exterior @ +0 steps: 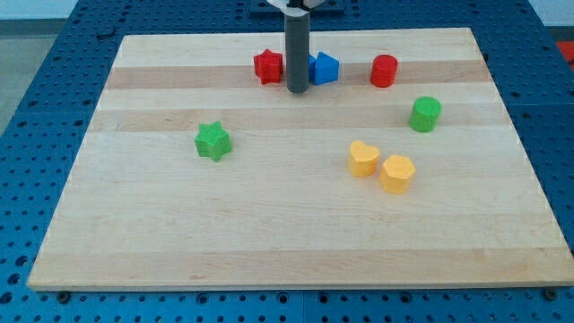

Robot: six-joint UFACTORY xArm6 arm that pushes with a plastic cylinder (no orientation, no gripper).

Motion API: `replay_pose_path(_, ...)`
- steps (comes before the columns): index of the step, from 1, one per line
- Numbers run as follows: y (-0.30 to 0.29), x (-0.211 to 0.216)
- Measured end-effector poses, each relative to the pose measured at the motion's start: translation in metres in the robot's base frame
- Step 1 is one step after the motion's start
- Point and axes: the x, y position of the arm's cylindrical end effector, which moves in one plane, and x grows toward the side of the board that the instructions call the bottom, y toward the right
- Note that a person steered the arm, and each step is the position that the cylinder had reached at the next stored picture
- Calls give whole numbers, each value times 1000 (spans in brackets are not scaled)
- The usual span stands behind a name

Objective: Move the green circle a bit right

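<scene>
The green circle point(425, 114) is a short green cylinder standing at the view's right, upper half of the wooden board point(269, 224). My tip point(297, 91) is the lower end of a dark upright rod near the view's top centre. It stands between a red star point(267, 66) on its left and a blue block point(325, 68) on its right, close to both. The tip is well to the left of the green circle and slightly above it in the view.
A red cylinder point(384, 70) stands above and left of the green circle. A yellow heart point(363, 159) and a yellow hexagon-like block point(396, 173) lie side by side below the green circle. A green star point(213, 141) lies at the left middle.
</scene>
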Motion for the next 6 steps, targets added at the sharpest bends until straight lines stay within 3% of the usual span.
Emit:
replay_pose_path(2, 25, 42)
replay_pose_path(6, 179, 44)
